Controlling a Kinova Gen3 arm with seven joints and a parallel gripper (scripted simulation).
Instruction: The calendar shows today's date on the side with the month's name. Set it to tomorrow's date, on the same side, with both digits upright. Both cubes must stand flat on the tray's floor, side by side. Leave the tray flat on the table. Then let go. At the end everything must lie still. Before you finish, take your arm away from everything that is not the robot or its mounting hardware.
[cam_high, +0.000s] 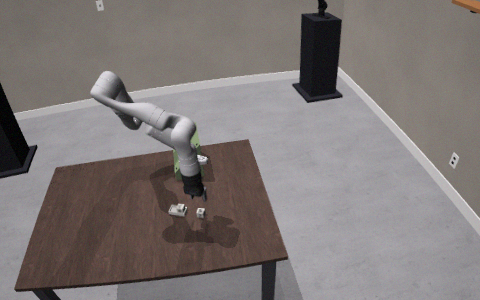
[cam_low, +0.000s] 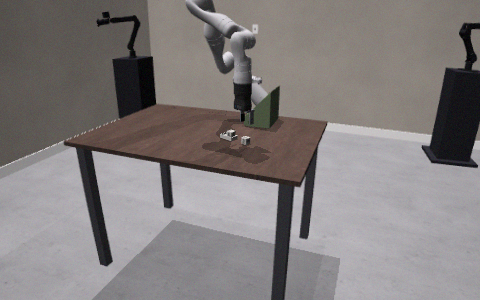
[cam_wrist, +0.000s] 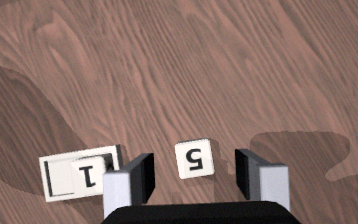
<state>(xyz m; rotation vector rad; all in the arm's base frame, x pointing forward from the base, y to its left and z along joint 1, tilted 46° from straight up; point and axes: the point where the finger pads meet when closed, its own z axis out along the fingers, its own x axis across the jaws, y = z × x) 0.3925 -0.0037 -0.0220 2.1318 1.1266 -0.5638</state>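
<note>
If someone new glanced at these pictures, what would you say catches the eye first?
Probably the white cube showing a 5, lying alone on the wooden table outside its tray, right below the open, empty gripper. Next to it, the small white tray holds the other cube, with a 1 on top. Behind them, a green panel stands at the arm's base.

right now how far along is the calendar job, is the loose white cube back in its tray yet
Not yet. Done: one white number cube with 1 on top sits in the small white tray, which lies flat on the brown wooden table. In hand: nothing; the two-finger gripper is open above the table. Left: the second white cube, showing 5 on top, stands on the table beside the tray and must go in beside the first with tomorrow's digit facing correctly.
</note>
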